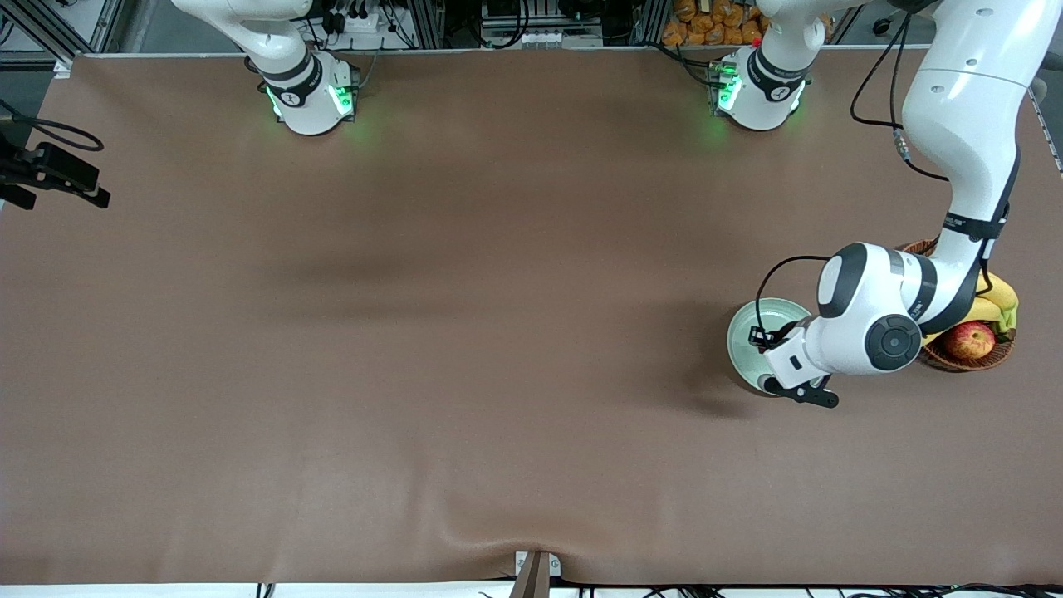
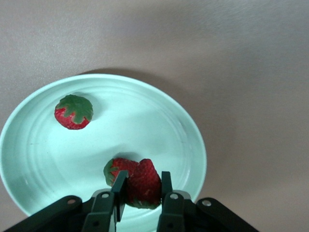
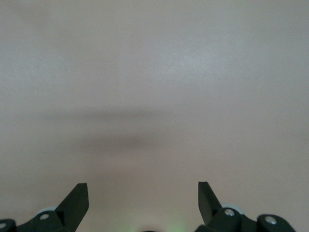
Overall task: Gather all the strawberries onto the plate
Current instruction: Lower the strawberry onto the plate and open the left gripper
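The pale mint-green plate [image 1: 745, 332] lies near the left arm's end of the table, beside the fruit basket. In the left wrist view the plate [image 2: 159, 121] holds one strawberry [image 2: 73, 112] lying apart and a second strawberry [image 2: 115, 169] close to the gripper. My left gripper [image 2: 143, 186] is low over the plate, shut on a third strawberry [image 2: 145, 182] that sits between its fingers. In the front view the left gripper [image 1: 781, 365] covers the berries. My right gripper [image 3: 143, 195] is open and empty over bare table; it shows at the left edge of the front view.
A brown wicker basket [image 1: 967, 361] with a red-yellow apple [image 1: 970, 339] and bananas [image 1: 996, 297] stands beside the plate, partly under the left arm. My black right gripper is held above the right arm's end of the table.
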Robot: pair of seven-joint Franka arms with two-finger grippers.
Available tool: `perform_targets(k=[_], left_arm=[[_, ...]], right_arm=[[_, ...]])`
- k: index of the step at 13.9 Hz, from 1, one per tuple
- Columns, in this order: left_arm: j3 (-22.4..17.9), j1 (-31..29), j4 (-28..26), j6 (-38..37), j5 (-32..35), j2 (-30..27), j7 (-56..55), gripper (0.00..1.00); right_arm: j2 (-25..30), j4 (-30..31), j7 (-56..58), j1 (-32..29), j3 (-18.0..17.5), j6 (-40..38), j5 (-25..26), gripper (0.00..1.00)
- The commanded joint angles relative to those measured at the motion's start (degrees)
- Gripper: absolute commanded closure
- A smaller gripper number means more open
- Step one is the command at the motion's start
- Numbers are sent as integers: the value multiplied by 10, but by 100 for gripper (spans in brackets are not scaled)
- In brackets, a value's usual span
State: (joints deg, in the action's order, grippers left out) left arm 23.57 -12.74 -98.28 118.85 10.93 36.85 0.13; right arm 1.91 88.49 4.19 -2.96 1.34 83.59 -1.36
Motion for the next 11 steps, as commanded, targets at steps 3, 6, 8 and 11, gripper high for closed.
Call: perform_targets(k=[3,6,8,11], left_arm=[[5,-5,5,20,31,2,-6,0],[7,0,28,12,31,-19,-22,0],[9,-3,28,1,28,-60,-29,0],[9,-4,41,-48,23,-128,-29,0]], right_arm=[[5,0,-1,3,2,-9,0,0],[5,0,-1,2,2,-12,0,0],[5,0,-1,2,2,-12,0,0],[5,-1,-1,2,2,-12,0,0]])
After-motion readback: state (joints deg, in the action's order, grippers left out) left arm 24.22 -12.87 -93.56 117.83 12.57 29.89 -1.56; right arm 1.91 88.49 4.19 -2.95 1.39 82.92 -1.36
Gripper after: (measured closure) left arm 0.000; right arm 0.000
